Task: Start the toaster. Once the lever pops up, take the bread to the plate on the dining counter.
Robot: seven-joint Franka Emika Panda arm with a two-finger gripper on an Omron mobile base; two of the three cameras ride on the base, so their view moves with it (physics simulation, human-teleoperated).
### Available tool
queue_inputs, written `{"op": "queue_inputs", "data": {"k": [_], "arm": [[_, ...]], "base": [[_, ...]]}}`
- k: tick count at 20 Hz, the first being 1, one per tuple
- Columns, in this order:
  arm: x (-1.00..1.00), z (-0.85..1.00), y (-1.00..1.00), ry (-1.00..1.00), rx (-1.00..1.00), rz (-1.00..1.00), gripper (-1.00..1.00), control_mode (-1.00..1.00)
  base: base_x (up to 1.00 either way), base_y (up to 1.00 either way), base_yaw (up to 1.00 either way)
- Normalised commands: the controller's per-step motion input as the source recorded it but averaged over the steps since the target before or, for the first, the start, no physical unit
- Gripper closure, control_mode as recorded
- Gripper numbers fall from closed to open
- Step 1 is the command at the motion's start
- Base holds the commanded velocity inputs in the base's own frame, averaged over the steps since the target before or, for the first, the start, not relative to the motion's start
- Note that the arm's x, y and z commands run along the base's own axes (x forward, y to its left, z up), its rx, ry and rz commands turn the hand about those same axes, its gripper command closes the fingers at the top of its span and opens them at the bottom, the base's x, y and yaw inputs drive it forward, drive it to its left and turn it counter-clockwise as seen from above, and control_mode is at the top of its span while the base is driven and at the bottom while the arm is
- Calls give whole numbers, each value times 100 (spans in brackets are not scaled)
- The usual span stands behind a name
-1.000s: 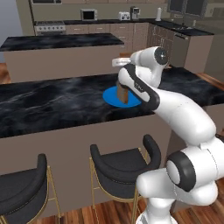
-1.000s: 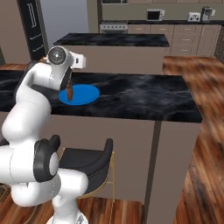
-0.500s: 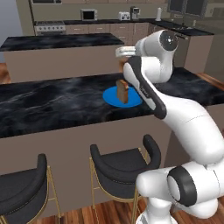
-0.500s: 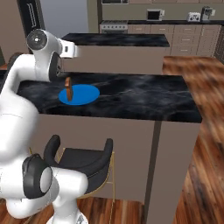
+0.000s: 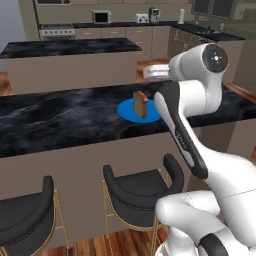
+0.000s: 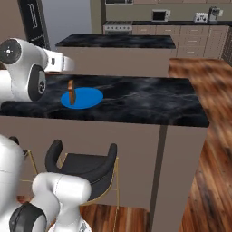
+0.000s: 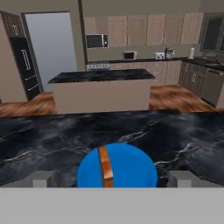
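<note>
The bread (image 5: 140, 104) stands on edge on the blue plate (image 5: 128, 109), which lies on the black marble dining counter (image 5: 60, 120). The right base view shows the bread (image 6: 70, 91) upright on the plate (image 6: 88, 98). My gripper (image 7: 112, 180) hangs above the plate, on my side of it, open, its fingertips (image 7: 43, 179) wide apart and holding nothing. Below it in the hand view are the bread (image 7: 105, 166) and the plate (image 7: 131, 168). The toaster (image 5: 142, 18) sits far off on the back kitchen counter.
Two black bar stools (image 5: 142, 192) stand against the counter's beige side, below the plate. A second black-topped island (image 5: 70, 50) lies beyond the dining counter. A coffee machine (image 5: 154, 14) and a microwave (image 5: 102, 17) stand at the back wall.
My hand has let go of the bread, then risen and drawn back from the plate. The bread has stayed upright on the plate.
</note>
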Motion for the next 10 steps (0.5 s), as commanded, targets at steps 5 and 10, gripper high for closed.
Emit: {"op": "queue_inputs", "data": {"k": [5, 10], "arm": [[-100, -1, -28, 5, 4, 0, -100, -100], [-100, -14, -16, 6, 5, 0, -100, -100]], "base": [[0, 0, 0], [0, 0, 0]]}}
